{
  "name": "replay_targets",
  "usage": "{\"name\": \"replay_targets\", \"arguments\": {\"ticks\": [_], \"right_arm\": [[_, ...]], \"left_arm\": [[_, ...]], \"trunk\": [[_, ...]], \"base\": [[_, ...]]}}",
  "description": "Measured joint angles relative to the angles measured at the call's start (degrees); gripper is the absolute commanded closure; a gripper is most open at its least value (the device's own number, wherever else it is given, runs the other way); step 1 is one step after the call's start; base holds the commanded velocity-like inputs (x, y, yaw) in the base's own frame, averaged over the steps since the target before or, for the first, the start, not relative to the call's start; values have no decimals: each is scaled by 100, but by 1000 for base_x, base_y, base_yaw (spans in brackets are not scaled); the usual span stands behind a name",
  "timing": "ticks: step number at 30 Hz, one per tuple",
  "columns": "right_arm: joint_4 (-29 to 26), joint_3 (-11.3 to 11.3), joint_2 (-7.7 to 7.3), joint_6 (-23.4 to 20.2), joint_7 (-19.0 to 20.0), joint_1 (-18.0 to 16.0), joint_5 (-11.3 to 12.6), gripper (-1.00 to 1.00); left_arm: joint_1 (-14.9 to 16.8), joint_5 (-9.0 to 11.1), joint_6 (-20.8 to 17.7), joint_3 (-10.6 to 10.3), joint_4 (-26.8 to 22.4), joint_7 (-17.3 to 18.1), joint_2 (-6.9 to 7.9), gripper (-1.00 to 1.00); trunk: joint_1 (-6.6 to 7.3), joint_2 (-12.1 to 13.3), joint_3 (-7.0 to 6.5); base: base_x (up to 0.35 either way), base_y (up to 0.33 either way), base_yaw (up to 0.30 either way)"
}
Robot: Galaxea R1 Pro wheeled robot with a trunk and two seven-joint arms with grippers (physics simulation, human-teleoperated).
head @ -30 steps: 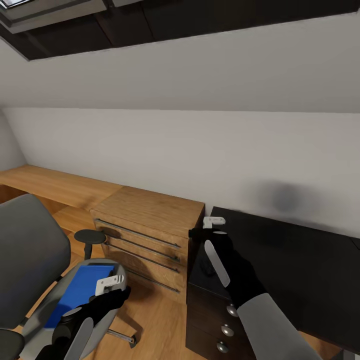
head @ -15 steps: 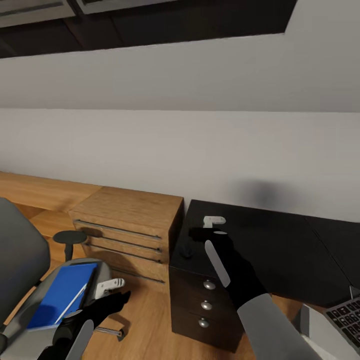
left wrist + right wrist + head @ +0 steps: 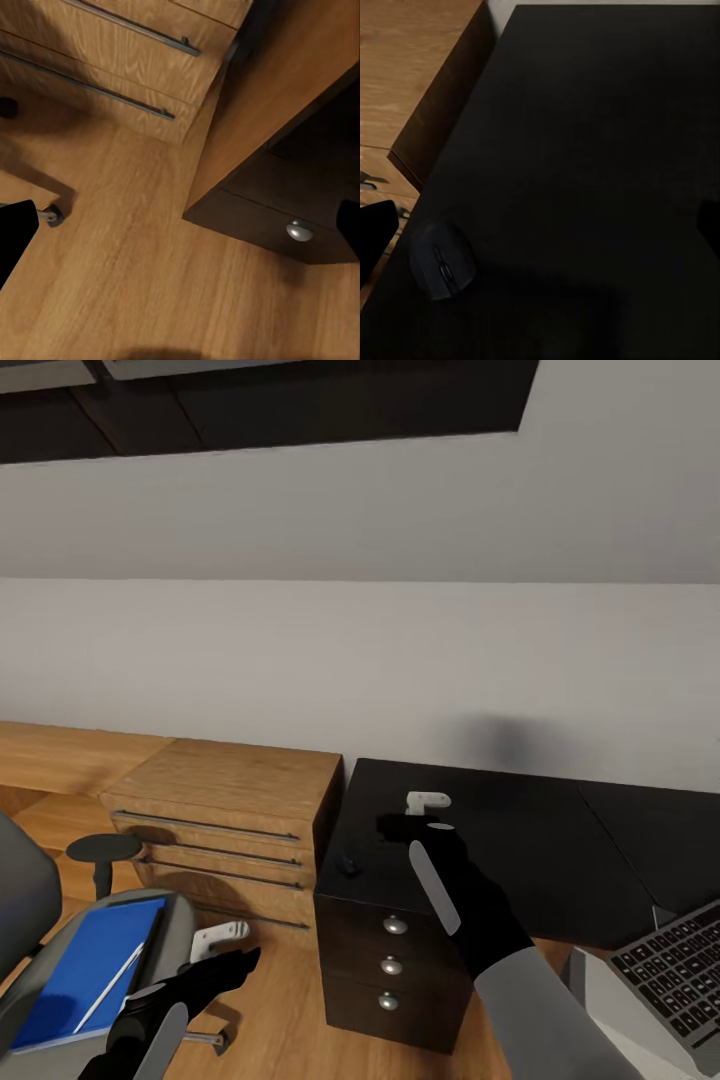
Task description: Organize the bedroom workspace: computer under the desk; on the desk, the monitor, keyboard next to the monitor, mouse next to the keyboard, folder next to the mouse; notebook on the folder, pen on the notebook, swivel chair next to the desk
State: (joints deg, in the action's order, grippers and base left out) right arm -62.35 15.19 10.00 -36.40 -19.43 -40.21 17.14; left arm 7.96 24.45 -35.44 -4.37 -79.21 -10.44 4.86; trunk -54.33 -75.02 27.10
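A light oak cabinet (image 3: 230, 800) with long dark bar handles on its drawer fronts stands on the wood floor (image 3: 280, 1020) against the pale grey wall (image 3: 400, 660). A low oak ledge (image 3: 70, 755) runs along that wall from the cabinet's far side. Above, the wall slopes up to a dark recessed opening (image 3: 300, 410) near the ceiling.

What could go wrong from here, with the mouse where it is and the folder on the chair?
1. The mouse lies near the desk top's end above the drawers; the right gripper hovering close could knock it to the floor.
2. The pen lies loose on the folder; lifting the folder off the chair may roll it off.
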Motion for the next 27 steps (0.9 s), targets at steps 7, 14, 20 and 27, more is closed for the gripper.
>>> {"name": "replay_targets", "arguments": {"ticks": [7,14,20,27], "right_arm": [[0,2,0,11,9,0,22,-100],[14,2,0,13,6,5,26,-100],[27,-2,0,26,12,34,30,-100],[105,-7,0,226,13,43,287,-100]], "left_arm": [[0,0,0,2,-13,0,0,-100],[0,0,1,-5,-16,0,0,-100],[1,-1,1,-3,-16,0,0,-100],[1,-1,1,-4,-15,0,0,-100]], "trunk": [[0,0,0],[0,0,0],[0,0,0],[0,0,0]], "base": [[0,0,-9],[0,0,-1],[0,0,-51],[0,0,-212]]}}
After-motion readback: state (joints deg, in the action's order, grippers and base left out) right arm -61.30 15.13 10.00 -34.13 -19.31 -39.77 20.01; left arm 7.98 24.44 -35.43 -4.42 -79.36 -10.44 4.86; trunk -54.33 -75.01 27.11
